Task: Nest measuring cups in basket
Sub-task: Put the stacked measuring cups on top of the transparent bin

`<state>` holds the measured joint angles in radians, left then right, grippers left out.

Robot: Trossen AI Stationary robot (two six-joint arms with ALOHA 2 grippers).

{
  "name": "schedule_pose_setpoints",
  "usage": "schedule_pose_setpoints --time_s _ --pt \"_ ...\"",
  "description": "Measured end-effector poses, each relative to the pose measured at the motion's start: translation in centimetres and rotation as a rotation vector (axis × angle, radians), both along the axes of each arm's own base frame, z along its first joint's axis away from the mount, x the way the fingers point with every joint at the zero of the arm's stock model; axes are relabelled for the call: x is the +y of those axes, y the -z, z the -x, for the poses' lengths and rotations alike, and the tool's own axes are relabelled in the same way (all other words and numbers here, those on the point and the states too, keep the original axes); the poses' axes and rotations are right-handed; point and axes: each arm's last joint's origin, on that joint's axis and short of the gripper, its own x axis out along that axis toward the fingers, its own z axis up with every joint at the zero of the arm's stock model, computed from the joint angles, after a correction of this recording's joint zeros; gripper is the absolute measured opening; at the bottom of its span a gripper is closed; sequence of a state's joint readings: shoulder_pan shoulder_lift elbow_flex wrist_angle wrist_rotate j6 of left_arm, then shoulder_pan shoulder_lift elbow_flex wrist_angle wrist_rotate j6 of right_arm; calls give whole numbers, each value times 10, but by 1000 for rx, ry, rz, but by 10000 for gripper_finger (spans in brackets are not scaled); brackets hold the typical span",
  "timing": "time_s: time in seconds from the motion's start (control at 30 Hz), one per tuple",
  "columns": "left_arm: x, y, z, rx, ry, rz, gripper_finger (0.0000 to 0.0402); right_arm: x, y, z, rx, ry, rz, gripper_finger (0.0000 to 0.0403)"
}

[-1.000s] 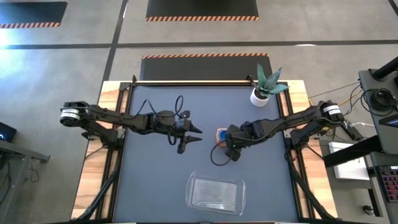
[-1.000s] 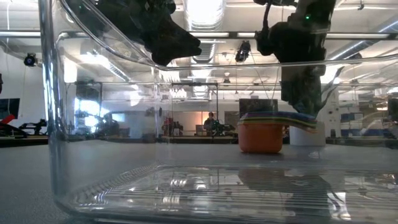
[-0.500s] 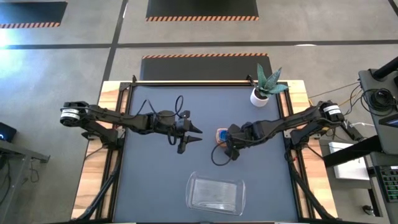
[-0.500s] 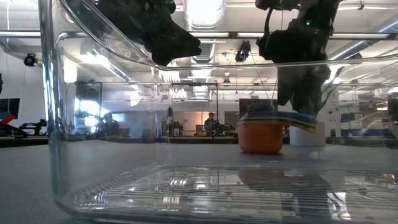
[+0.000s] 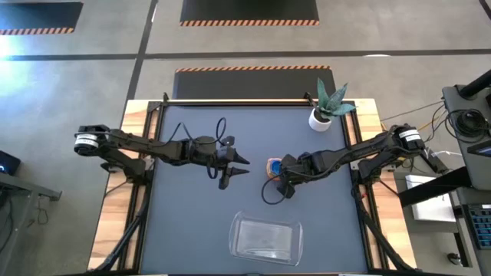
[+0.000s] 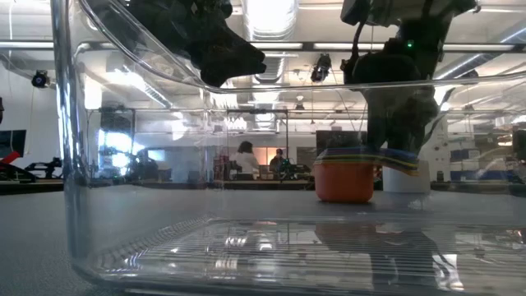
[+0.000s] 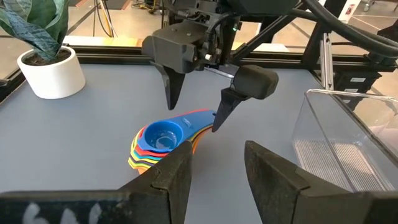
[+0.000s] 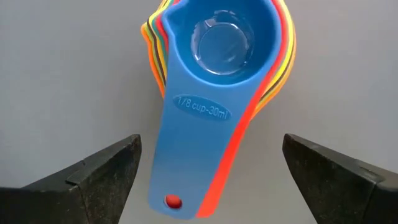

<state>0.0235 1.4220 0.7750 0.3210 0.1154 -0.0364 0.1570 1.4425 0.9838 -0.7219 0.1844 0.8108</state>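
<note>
**Cups stacked on the table, basket apart**

We see the measuring cups (image 8: 217, 56) nested in one stack on the dark table (image 5: 192, 207), the small blue one on top with its handle pointing toward our right tool (image 7: 194, 102). That tool hangs just above the handles with its fingers spread wide on either side, holding nothing. The clear basket (image 5: 266, 238) sits nearer the table's front edge, well apart from the stack. Our left tool (image 5: 234, 171) hovers over the middle of the table, partly open and empty. A white plant pot (image 5: 320, 119) stands near the back right corner.
</note>
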Motion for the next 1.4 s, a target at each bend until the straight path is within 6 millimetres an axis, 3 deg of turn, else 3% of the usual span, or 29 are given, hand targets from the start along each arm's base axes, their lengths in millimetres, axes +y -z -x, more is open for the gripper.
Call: schedule_pose_setpoints --time_s 0.87,1.13,1.4 --pt "0 0 0 1 -1 2 129 -1 31 9 -23 -18 -2 380" --pt "0 0 0 1 -1 3 130 -1 32 10 -25 -26 0 378" --pt "0 0 0 1 -1 3 130 -1 32 9 -29 -41 4 320"
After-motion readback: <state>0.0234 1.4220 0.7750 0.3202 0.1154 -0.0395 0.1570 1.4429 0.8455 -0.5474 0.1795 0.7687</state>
